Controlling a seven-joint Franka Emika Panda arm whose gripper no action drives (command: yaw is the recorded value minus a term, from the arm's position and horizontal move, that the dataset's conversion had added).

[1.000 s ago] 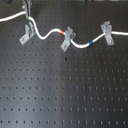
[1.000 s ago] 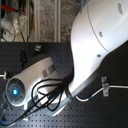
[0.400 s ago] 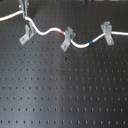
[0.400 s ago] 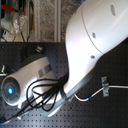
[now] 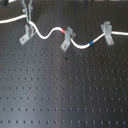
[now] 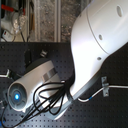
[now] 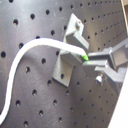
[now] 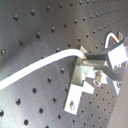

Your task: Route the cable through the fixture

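Pinching the cable (image 5: 45, 34) just beside the fixture (image 5: 26, 34), the jaws stood closed on it (held low, presumably to seat it between the prongs). Beyond that fixture the cable ran on through two more clips (image 5: 67, 39).

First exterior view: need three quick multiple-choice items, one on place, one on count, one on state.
1. The red band on the cable sits next to which clip?
A. the first exterior view's left clip
B. middle clip
C. the first exterior view's right clip

2. How many clips stand on the board?
A. two
B. three
C. four

3. The hand's grip?
A. shut on the cable
B. open, empty
C. out of view

Key:
B, the red band touches the middle clip.
B, three clips stand in a row.
A, the hand pinches the cable at the left clip.
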